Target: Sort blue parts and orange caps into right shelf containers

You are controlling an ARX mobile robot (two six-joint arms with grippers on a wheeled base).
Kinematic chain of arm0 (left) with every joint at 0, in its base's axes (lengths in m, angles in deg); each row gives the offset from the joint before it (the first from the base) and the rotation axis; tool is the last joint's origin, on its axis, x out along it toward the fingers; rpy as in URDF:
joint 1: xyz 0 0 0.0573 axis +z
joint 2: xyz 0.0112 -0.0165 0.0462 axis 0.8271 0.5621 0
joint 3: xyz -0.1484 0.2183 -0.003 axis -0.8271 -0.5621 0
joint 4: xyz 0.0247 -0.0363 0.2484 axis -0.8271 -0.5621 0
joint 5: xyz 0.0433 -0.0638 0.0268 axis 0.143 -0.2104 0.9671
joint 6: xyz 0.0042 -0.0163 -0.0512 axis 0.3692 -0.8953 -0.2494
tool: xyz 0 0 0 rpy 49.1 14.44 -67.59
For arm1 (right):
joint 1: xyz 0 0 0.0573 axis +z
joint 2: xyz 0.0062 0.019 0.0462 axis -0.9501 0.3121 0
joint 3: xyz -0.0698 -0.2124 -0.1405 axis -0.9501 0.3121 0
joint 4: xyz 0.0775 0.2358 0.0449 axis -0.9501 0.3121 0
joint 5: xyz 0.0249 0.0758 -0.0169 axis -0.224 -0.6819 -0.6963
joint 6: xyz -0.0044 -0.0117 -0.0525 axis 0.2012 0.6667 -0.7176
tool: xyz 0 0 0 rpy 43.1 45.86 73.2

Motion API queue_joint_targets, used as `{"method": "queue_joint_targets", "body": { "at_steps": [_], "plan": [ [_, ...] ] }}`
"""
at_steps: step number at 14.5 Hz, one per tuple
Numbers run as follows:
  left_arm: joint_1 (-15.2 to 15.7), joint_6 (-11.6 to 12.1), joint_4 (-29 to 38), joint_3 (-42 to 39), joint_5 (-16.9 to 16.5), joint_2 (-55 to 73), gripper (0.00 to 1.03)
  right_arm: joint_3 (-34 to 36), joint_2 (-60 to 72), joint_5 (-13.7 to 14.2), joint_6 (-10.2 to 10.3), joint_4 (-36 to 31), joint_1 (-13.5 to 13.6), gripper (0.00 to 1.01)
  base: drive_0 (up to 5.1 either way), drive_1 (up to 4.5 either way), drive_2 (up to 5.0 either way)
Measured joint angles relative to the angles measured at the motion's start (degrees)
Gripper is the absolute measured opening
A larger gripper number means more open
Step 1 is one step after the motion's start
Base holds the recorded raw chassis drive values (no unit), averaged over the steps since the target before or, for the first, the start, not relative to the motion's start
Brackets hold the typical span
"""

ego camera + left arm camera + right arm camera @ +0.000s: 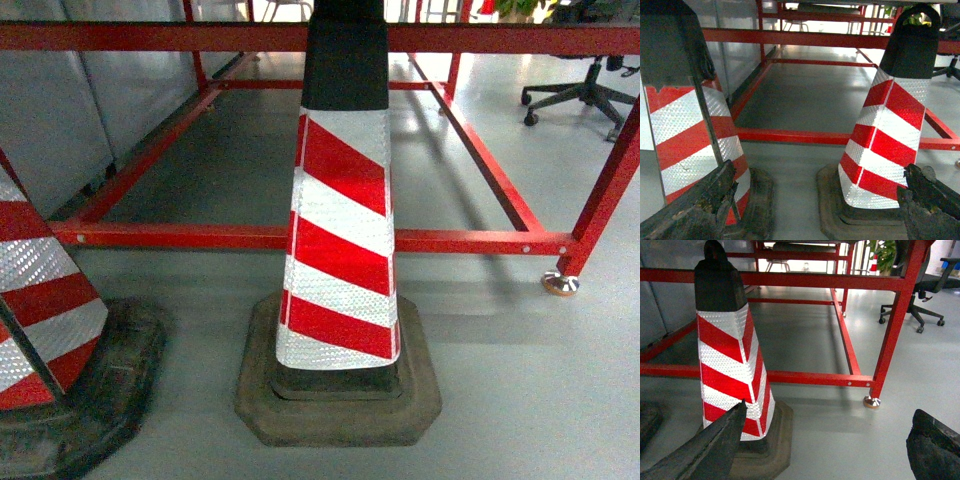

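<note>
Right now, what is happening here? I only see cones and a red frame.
Nothing is being handled at this moment. The robot faces a red-and-white striped traffic cone on the grey floor, with a second cone at its left. Behind them stands a red metal frame, with an office chair further back. The left end effector and right end effector are both open and hold nothing. No caps or crates are in view.

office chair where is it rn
The office chair sits at the head view's top right, on the grey floor beyond the red frame, right of the middle cone. The right wrist view shows it at upper right.
</note>
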Motion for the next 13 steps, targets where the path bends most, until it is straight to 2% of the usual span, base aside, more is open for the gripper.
{"method": "queue_joint_targets", "body": {
  "at_steps": [13],
  "plan": [
    [0.0, 0.3, 0.2, 0.0, 0.0, 0.0, 0.98, 0.0, 0.0, 0.1, 0.5, -0.2, 0.0, 0.98, 0.0, 0.0, 0.0]
  ]
}}
